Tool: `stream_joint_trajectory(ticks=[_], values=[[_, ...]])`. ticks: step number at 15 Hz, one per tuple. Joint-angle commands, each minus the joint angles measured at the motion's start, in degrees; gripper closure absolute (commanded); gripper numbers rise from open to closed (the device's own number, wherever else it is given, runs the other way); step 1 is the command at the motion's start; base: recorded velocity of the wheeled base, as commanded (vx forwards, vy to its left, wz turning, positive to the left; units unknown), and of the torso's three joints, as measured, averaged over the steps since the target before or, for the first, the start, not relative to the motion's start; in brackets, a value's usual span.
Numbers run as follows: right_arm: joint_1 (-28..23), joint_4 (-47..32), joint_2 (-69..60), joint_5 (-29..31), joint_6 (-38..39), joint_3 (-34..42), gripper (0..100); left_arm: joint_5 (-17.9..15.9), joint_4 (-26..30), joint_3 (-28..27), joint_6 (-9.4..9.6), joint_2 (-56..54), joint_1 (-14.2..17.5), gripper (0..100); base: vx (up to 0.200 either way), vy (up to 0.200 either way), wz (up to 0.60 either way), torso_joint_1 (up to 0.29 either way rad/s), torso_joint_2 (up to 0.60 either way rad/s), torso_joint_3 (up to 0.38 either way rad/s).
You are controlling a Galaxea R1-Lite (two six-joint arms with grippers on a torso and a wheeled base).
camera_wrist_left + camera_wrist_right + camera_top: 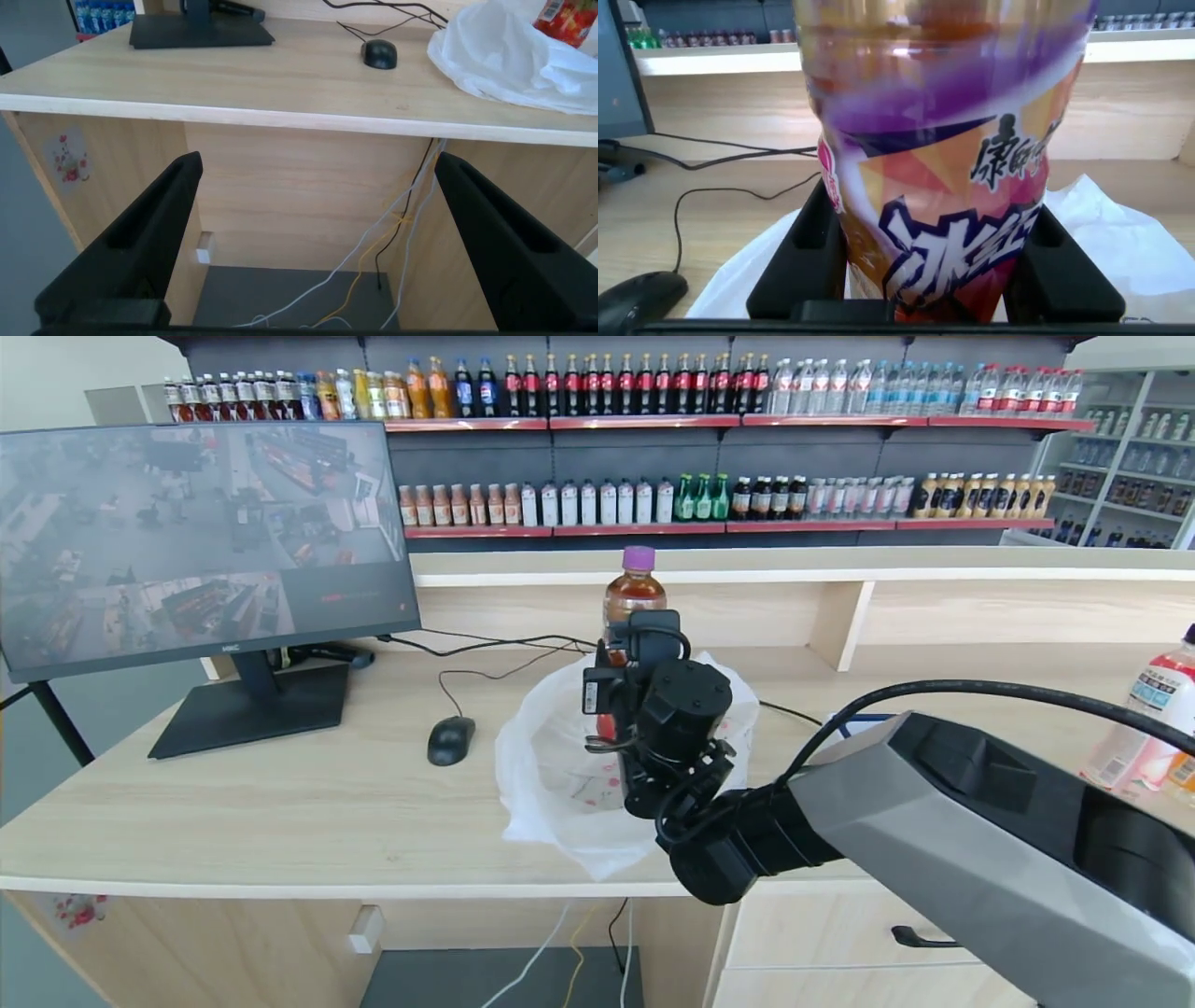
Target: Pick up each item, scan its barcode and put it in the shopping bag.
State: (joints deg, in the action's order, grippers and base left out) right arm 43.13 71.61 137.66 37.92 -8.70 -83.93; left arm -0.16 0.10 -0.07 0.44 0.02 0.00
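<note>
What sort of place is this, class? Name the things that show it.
Most likely a shop checkout: shelves of bottled drinks behind, a monitor showing security-camera feeds, and a shopping bag on the wooden counter.

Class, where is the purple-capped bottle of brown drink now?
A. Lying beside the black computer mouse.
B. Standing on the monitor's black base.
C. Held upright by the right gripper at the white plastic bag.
C: the right gripper grips the purple-capped bottle upright at the white plastic bag.

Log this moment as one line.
right gripper: shut on bottle | bottle: upright at bag opening | left gripper: open, low, facing desk front | step: bagging bottle
</note>
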Motion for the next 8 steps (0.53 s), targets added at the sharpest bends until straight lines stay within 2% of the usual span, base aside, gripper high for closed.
stream_joint_trajectory(ticks=[1, 8], values=[[0.0, -1.5, 1.9, 0.0, 0.0, -3.5, 100, 0.1, 0.0, 0.0, 0.00, 0.0, 0.0, 0, 0.000, 0.000, 0.00, 0.000, 0.00, 0.000], [-1.3, -7.2, 5.5, -0.2, 2.7, -8.3, 100, 0.0, 0.0, 0.0, 0.00, 0.0, 0.0, 0, 0.000, 0.000, 0.00, 0.000, 0.00, 0.000]])
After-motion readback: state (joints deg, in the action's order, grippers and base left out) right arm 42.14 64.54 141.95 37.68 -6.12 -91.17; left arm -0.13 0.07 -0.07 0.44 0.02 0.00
